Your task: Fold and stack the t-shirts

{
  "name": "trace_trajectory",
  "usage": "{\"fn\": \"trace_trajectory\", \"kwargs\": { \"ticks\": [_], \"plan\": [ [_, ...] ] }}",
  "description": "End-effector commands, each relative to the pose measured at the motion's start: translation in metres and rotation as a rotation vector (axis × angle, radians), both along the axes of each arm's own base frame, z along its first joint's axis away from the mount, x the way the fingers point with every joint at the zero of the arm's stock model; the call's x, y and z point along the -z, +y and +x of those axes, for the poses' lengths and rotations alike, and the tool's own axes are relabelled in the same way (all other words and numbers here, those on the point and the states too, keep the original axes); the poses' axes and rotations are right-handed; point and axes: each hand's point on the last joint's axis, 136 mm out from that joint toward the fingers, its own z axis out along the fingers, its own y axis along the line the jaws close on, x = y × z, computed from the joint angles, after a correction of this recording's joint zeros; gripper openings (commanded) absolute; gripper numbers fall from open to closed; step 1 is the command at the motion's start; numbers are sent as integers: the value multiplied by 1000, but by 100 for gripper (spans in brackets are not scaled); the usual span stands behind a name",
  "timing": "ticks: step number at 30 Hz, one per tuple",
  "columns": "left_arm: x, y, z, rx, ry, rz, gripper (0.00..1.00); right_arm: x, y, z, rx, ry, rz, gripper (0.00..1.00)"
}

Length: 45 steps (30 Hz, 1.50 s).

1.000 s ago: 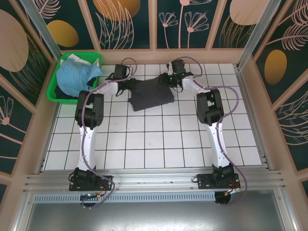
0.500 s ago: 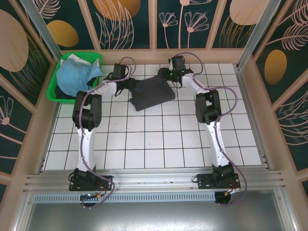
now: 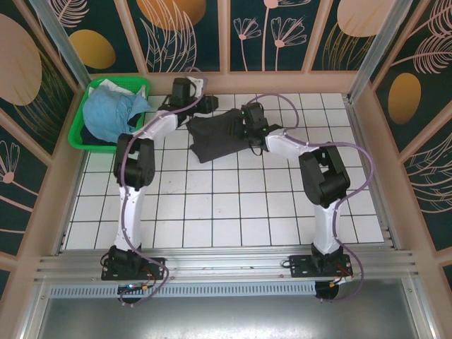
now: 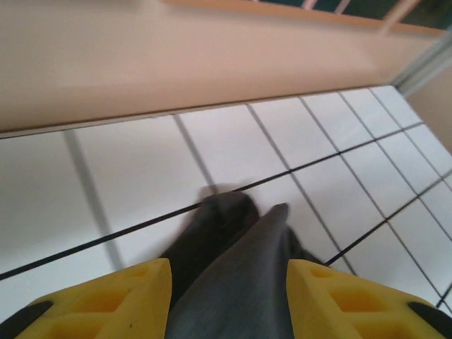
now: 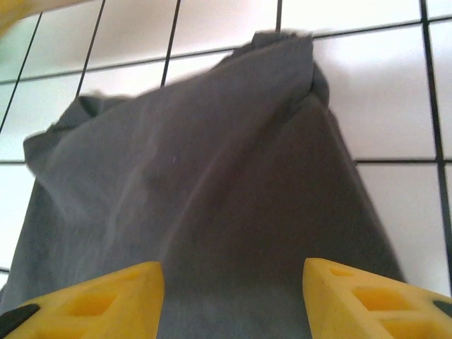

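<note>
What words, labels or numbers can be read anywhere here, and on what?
None can be read. The dark grey t-shirt is plain, the light blue t-shirt and the green basket show no print, and the wall panels bear only leaf and flower drawings.

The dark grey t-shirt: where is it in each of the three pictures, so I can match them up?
Top external: the dark grey t-shirt lies at the far middle of the table.
Left wrist: a narrow end of it sits bottom centre, reaching up the picture.
Right wrist: it covers the middle and lower part.
Shared landmark: the white tiled table with black grid lines, under the shirt in all three.
</note>
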Motion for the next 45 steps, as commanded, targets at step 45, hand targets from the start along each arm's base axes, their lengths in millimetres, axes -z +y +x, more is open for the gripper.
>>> {"fn": "trace_trajectory", "kwargs": {
  "ticks": [45],
  "plan": [
    [76,75,-139,-308,361,-24,40,62,21,-57,-119,105,-75,47]
  ]
}}
